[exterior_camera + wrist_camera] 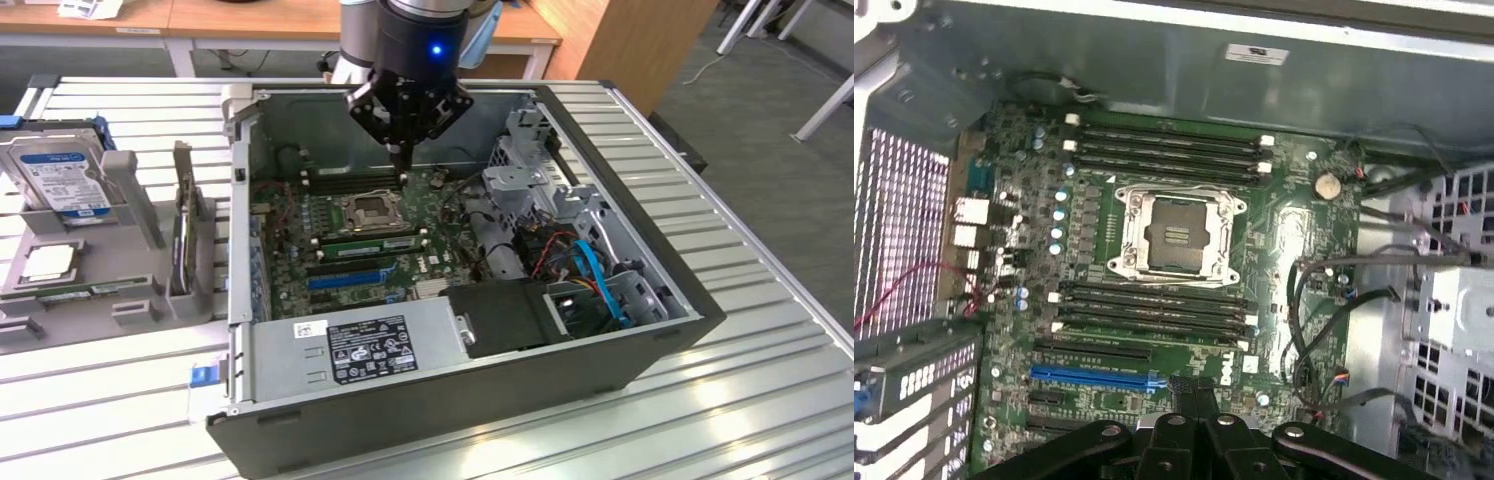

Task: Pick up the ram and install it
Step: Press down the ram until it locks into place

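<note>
Green thin ram stick (370,242) sits in slot below CPU socket (370,209) (open PC case (641,270)). Black gripper (398,150) above mobo, jaws pressed together, holding nothing.

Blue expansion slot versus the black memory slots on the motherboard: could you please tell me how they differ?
Colour: the blue expansion slot is bright blue; the black memory slots are dark with white end clips.
Number: the blue expansion slot is single; the black memory slots sit in banks on both sides of the CPU socket.
Length: the blue expansion slot looks shorter than the black memory slots.
Both run parallel on the green motherboard.
</note>
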You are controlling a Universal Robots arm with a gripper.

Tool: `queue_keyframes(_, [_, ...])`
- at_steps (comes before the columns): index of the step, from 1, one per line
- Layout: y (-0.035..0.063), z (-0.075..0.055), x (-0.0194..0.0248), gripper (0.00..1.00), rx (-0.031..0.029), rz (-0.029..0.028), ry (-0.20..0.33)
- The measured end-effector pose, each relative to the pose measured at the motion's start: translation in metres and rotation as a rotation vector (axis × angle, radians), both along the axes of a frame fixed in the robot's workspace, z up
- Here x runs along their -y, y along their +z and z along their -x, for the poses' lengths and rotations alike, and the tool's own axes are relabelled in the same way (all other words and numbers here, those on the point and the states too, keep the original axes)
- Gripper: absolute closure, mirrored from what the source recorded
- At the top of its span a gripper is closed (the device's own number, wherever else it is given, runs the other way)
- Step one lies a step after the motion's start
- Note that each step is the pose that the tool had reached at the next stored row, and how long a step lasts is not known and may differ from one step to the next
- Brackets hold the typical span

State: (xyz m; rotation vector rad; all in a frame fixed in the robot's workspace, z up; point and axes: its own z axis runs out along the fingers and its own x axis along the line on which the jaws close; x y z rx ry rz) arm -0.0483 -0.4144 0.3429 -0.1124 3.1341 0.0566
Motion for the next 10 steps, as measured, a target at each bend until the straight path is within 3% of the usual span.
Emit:
queue_keyframes(4, [-0.0002,0.0000,0.0000,0.90,0.0000,-0.0001,-0.052])
queue_keyframes(10, [-0.0002,0.0004,0.0000,0.90,0.0001,-0.0001,-0.053])
